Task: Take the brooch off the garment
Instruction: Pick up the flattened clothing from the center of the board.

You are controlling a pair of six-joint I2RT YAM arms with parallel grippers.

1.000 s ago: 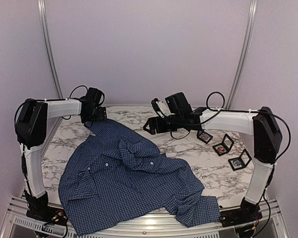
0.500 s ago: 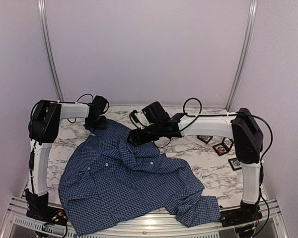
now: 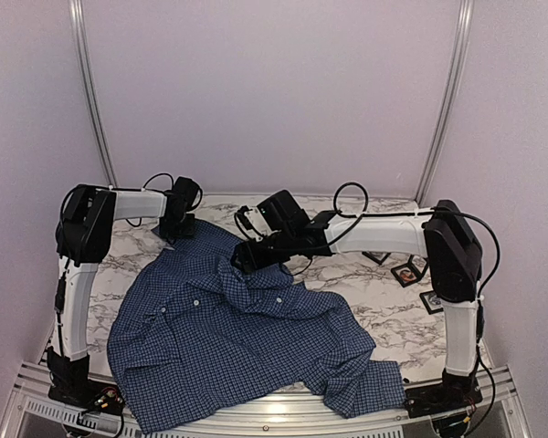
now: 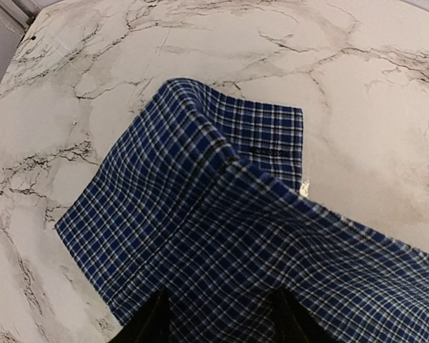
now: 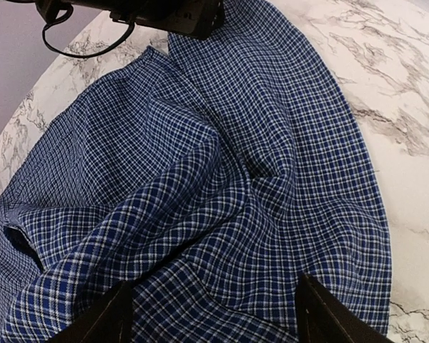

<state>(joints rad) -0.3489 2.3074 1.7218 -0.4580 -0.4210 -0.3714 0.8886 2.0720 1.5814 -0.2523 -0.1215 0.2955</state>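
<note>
With no brooch in sight, removal seems undone: the dark blue fine-checked shirt (image 3: pixel 228 338) lies crumpled on the white marbled desk (image 3: pixel 384 315), the left hand (image 4: pixel 218 321) straddling its far-left edge, grip unclear, the right hand (image 5: pixel 214 314) hovering released mid-shirt.

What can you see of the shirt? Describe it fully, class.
The shirt is dark blue, fine-checked woven cloth with a collar, long sleeves and small white buttons. It lies crumpled on the marble table, reaching its near edge. The left tool straddles a raised fold at its far corner.
</note>
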